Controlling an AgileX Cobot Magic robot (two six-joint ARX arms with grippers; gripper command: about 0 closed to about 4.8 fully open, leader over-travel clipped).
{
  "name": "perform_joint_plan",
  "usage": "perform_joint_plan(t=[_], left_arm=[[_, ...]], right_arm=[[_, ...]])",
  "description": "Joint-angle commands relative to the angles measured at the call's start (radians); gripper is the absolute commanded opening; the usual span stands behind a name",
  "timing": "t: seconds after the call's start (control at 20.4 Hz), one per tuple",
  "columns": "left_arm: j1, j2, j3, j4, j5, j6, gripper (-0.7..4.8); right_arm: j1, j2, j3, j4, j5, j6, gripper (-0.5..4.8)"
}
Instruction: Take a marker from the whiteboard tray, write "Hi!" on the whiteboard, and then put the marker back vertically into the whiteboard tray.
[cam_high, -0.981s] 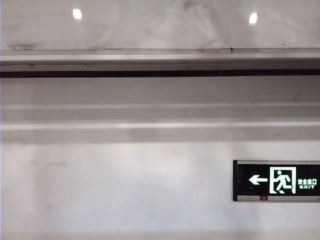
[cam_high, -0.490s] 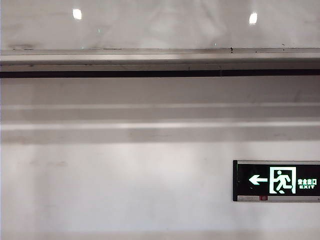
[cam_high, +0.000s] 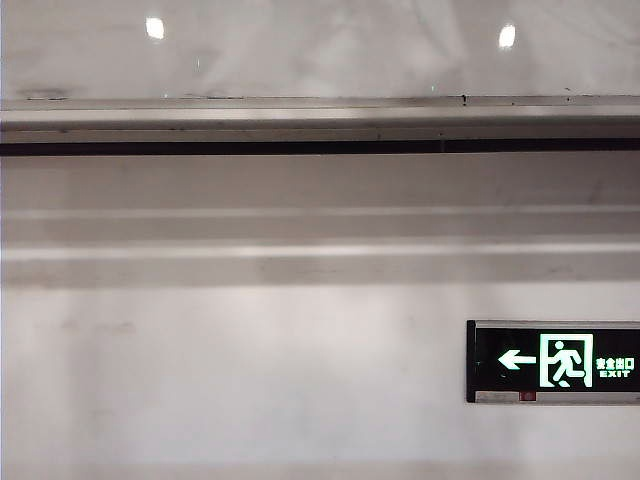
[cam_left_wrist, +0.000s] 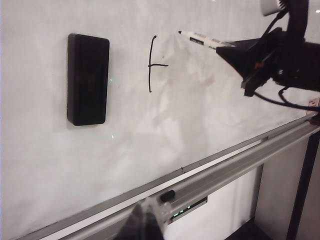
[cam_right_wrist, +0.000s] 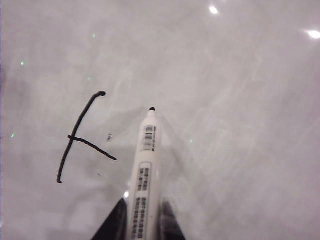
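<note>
Nothing is shifting in the exterior view; right gripper (cam_right_wrist: 142, 225) is holding the marker (cam_right_wrist: 145, 170) beside an unfinished "H" (cam_right_wrist: 82, 137) on the whiteboard (cam_right_wrist: 240, 125); left gripper is closed and empty.

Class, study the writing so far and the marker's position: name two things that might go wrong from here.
1. The H on the whiteboard has only its first upright and crossbar. The marker, held in the right end effector, has its tip beside the crossbar's end; a misplaced second upright would probably make the letter unreadable.
2. The eraser sits close beside the stroke, so drifting that way might hit it.

The left end effector hangs near the whiteboard tray.
</note>
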Motion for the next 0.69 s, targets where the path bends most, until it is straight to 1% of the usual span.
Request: perform_joint_plan(t=[0.05,0.39,0.69], left_arm=[[-0.001,-0.002,0.003,0.012,0.006,0.002,-0.05],[-0.001,-0.002,0.003,0.013,0.005,0.002,-0.05],[-0.001,-0.002,0.003,0.013,0.005,0.002,-0.05]], right_arm=[[0.004,0.012,0.005,0.027,-0.001,0.001,-0.01],[-0.015,0.039,0.005,0.048,0.000,0.001,-0.01],[-0.019,0.040,0.005,-0.043,0.000,0.002,-0.01]])
